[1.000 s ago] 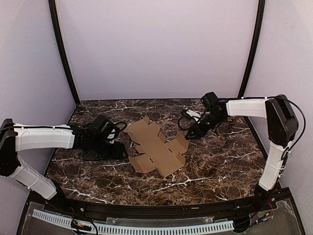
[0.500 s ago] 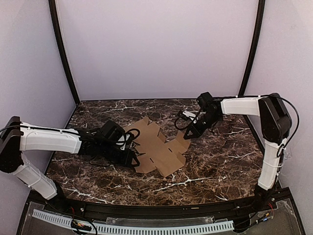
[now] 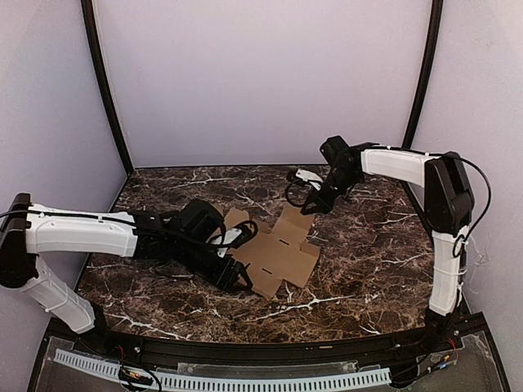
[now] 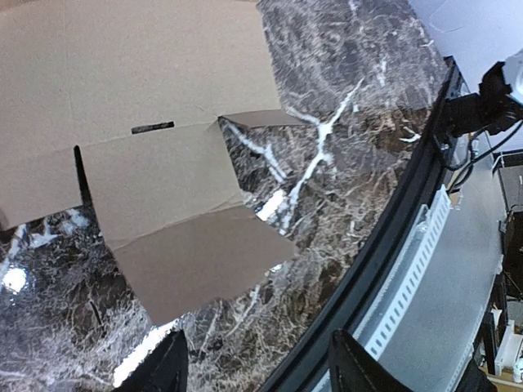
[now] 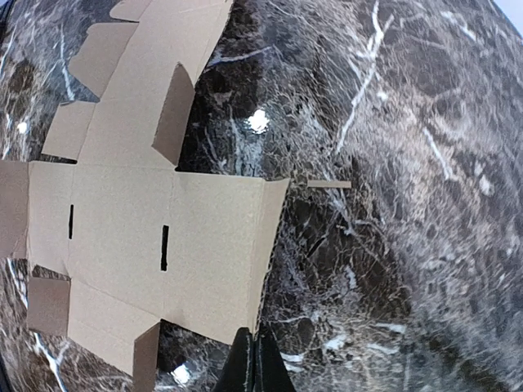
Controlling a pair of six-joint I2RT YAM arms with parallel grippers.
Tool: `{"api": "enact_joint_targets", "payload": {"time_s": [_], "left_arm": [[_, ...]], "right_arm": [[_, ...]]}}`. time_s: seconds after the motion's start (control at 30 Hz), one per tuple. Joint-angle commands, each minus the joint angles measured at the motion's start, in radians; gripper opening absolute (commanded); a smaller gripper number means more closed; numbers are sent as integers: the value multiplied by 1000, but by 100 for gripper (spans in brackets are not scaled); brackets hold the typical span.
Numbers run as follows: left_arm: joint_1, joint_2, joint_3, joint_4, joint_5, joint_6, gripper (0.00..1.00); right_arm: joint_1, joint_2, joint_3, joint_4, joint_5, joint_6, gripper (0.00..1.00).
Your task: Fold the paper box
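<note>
left gripper (image 4: pixel 257 371) is hovering over the flat paper box (image 4: pixel 163 188) with fingers (image 4: pixel 167 369) wide apart, gripping nothing; right gripper (image 5: pixel 253 363) is sitting pinched together on its edge, holding it.

A dark marble table (image 3: pixel 368 269), veined white, stands in a booth with plain pale-lilac walls (image 3: pixel 261 82). Two black posts (image 3: pixel 106 90) rise at the back corners. A black rail (image 3: pixel 270 351) and a white slotted strip (image 3: pixel 245 382) edge the near side. Bright glints (image 5: pixel 258 121) dot the glossy top.
</note>
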Motion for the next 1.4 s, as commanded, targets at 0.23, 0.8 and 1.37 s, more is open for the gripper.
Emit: {"api": "enact_joint_targets", "payload": {"time_s": [0.23,0.8,1.37], "left_arm": [[17,-342,145,-267,-196,394,72],[181,251,499,-172,-139,627,67],[222,798,1045,-437,92,684,37]], "right_arm": [[168,31,154,-133,122,-453,0],[112,-446,-172,-62,-49,-254,38],[0,-851,-619,-24,-34,-95,45]]}}
